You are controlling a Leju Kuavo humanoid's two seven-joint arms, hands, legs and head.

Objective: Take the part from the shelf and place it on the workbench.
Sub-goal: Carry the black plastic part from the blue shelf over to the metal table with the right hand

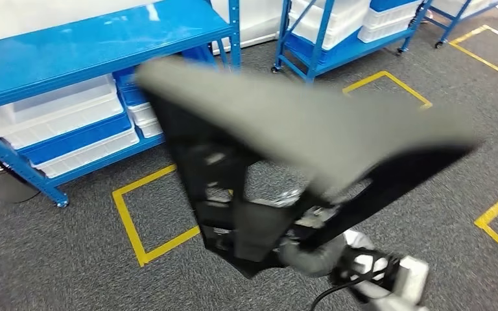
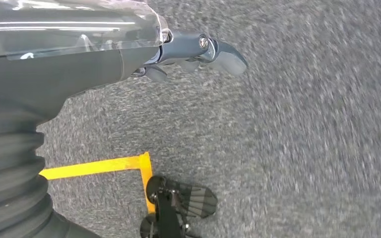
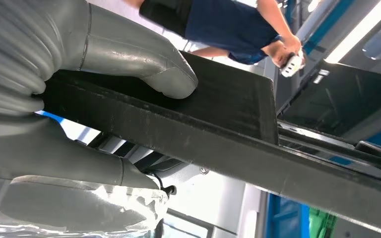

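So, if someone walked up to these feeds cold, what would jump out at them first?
The big dark panel-like part, motion-blurred, spans the middle of the head view above the grey carpet with its yellow floor markings. In the right wrist view, the right hand grips that part's edge, thumb pressed on its flat face, with a person beyond. Blue shelving holding white bins stands behind, to the left.

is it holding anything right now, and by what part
Yes: the right hand grips the black part by its edge, thumb pressed on its flat face. The left hand holds nothing.
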